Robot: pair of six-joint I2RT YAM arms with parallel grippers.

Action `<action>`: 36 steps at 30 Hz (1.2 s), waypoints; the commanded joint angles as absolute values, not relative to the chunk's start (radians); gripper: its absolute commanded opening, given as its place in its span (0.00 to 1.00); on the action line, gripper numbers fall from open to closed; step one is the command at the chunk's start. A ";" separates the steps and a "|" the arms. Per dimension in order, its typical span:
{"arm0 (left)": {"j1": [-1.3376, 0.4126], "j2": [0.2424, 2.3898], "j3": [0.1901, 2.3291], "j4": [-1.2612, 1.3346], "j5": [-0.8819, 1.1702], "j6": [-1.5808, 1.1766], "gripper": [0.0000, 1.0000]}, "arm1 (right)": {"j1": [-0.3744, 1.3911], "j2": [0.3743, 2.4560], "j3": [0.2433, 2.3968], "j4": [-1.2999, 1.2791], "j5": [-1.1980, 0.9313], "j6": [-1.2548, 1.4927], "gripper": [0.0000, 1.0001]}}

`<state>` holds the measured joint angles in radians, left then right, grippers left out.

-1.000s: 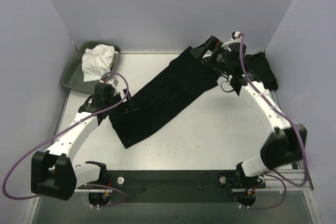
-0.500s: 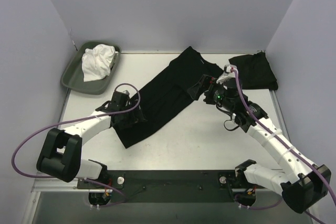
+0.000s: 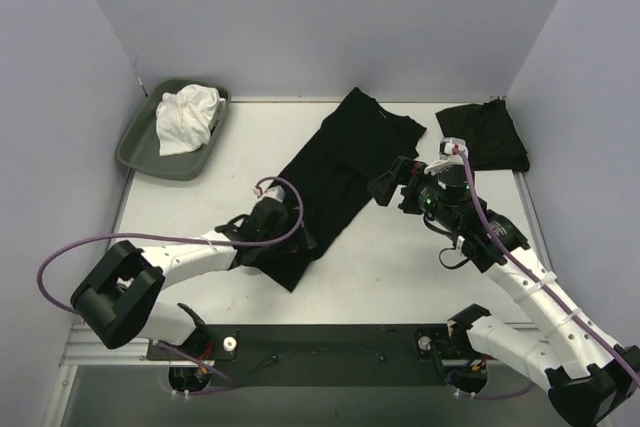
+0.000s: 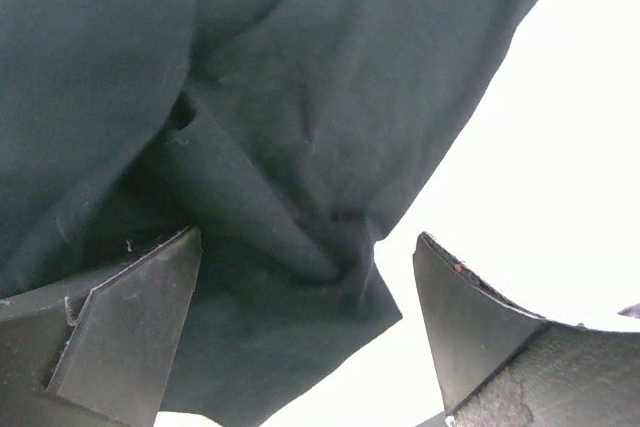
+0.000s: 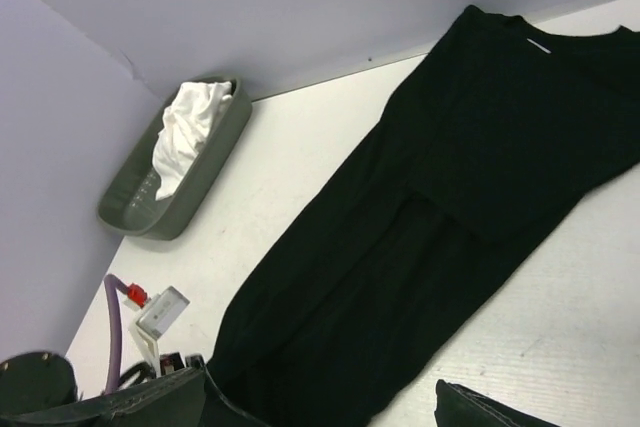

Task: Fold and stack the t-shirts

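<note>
Top view only: folded t-shirt at far-right corner of surface; both wrist cams miss it. Long t-shirt lies diagonal, far-centre to near-left. Left wrist cam: left gripper jaws wide apart, bunched near-end cloth between them, nothing pinched. Right wrist cam: right gripper spread wide, holding nothing, beside long t-shirt's right edge; tray with white cloth at far-left corner.
</note>
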<state>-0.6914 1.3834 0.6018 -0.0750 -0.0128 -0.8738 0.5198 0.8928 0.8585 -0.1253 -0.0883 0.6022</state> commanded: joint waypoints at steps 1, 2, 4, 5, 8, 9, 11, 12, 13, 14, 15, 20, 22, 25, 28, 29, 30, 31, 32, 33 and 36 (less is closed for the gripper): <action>-0.944 1.480 0.609 -0.072 -0.054 -1.072 0.98 | 0.528 0.851 0.857 -0.196 -0.025 0.592 1.00; -0.986 1.521 0.627 -0.058 -0.066 -1.090 0.97 | 0.526 0.845 0.870 -0.210 -0.015 0.589 1.00; -1.104 1.574 0.681 -0.054 -0.100 -1.142 0.98 | 0.525 0.822 0.882 -0.236 -0.005 0.583 1.00; -1.142 1.636 0.737 -0.054 -0.104 -1.160 0.97 | 0.525 0.813 0.890 -0.262 -0.005 0.575 1.00; -1.266 1.780 0.890 -0.032 -0.104 -1.207 0.97 | 0.520 0.782 0.922 -0.328 0.046 0.555 1.00; -1.293 1.817 0.929 -0.022 -0.097 -1.219 0.97 | 0.519 0.770 0.945 -0.346 0.055 0.551 1.00; -1.356 1.920 1.018 -0.014 -0.083 -1.221 0.98 | 0.515 0.759 0.968 -0.408 0.089 0.543 1.00; -1.373 1.945 1.091 -0.015 -0.078 -1.218 0.97 | 0.512 0.750 0.977 -0.426 0.101 0.532 1.00; -1.384 1.965 1.127 -0.015 -0.072 -1.210 0.97 | 0.509 0.744 0.997 -0.460 0.124 0.526 1.00; -1.390 1.985 1.153 -0.018 -0.058 -1.201 0.97 | 0.509 0.738 1.006 -0.477 0.146 0.525 1.00; -1.390 1.986 1.190 -0.028 -0.057 -1.181 0.97 | 0.509 0.724 1.020 -0.492 0.159 0.514 1.00; -1.388 1.892 1.229 -0.107 -0.080 -1.103 0.97 | 0.503 0.675 1.022 -0.531 0.235 0.492 1.00; -1.390 1.829 1.239 -0.161 -0.087 -1.074 0.97 | 0.502 0.673 1.017 -0.535 0.248 0.486 1.00; -1.390 1.722 1.233 -0.213 -0.101 -1.045 0.97 | 0.495 0.709 1.005 -0.541 0.261 0.488 1.00; -1.390 1.585 1.213 -0.276 -0.141 -1.020 0.97 | 0.485 0.767 0.971 -0.537 0.253 0.505 1.00; -1.390 1.548 1.210 -0.299 -0.175 -1.005 0.97 | 0.483 0.794 0.947 -0.531 0.250 0.511 1.00; -1.390 1.511 1.207 -0.326 -0.198 -0.997 0.98 | 0.477 0.808 0.933 -0.523 0.233 0.515 1.00; -1.390 1.440 1.200 -0.372 -0.221 -0.991 0.97 | 0.473 0.822 0.921 -0.506 0.218 0.517 1.00; -1.382 1.402 1.181 -0.392 -0.248 -0.980 0.98 | 0.469 0.851 0.907 -0.497 0.201 0.526 1.00; -1.376 1.367 1.169 -0.417 -0.262 -0.979 0.97 | 0.466 0.868 0.888 -0.488 0.160 0.535 1.00; -1.333 1.226 1.089 -0.494 -0.304 -0.980 0.98 | 0.471 0.919 0.852 -0.465 0.047 0.551 1.00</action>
<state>-1.3804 1.3533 1.1732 -0.3347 -0.2020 -1.0122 0.4763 0.8696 0.8982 -0.5037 0.1783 0.5247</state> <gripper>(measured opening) 0.975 0.999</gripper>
